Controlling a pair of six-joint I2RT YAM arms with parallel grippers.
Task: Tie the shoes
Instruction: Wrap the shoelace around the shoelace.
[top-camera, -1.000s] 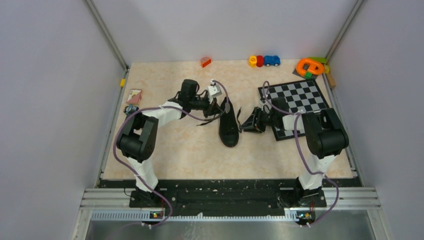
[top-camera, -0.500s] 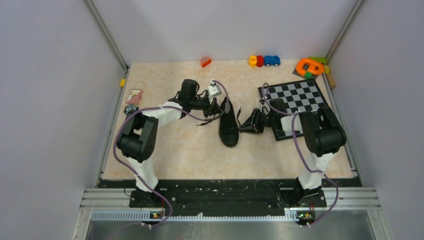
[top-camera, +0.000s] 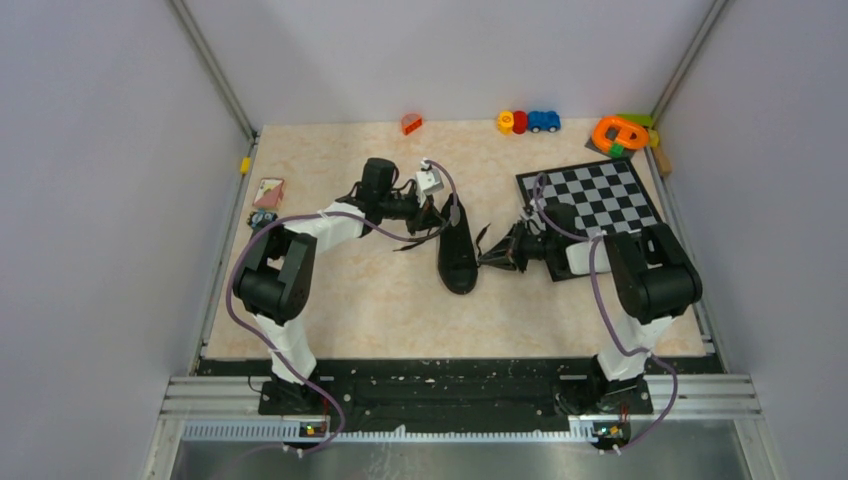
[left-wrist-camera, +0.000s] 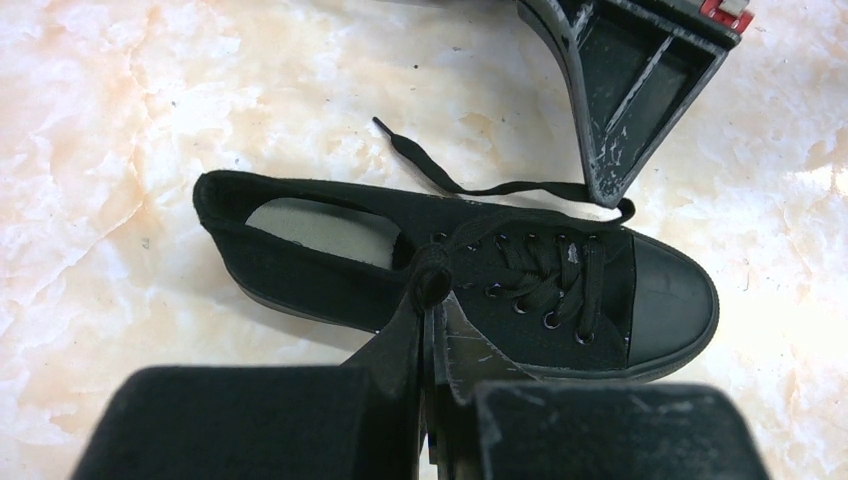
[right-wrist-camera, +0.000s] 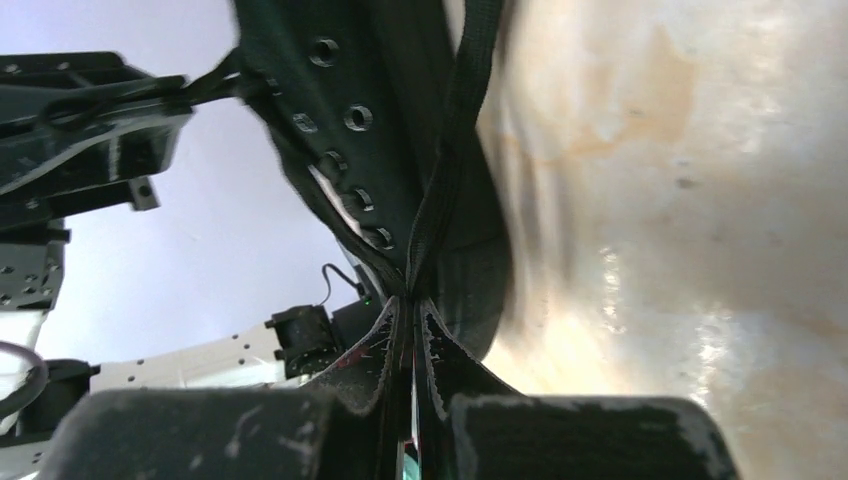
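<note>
Black sneaker (top-camera: 458, 256) sits around the middle of the counter (top-camera: 350, 300), between the two arms, long axis running near to far. In the left wrist view it stands on its sole, insole showing, laces (left-wrist-camera: 545, 275) threaded through the eyelets but not tied. One free lace end (left-wrist-camera: 440, 180) trails over the counter beside the shoe.

Left pincer (top-camera: 438, 214) comes in from the left at the far end of the shoe. Its fingers are pressed together, pinching a black lace strand by the top eyelets, and the strand runs taut from the fingertips (left-wrist-camera: 470, 350) to the shoe.

Right pincer (top-camera: 492, 258) comes in from the right, low, touching the shoe's right side. Jaws are pressed together on the other lace strand. In the right wrist view that strand (right-wrist-camera: 460, 120) runs straight up from the closed tips along the eyelet row. The same pincer shows in the left wrist view with its tip (left-wrist-camera: 606, 192) on the lace near the toe cap.

Further out: a chessboard (top-camera: 596, 196) to the right, partly under the right arm. Along the far edge there is a small orange piece (top-camera: 411, 124), a row of yellow, red and blue toys (top-camera: 528, 122) and an orange ring toy (top-camera: 620, 132). A small card (top-camera: 268, 190) lies on the left.
</note>
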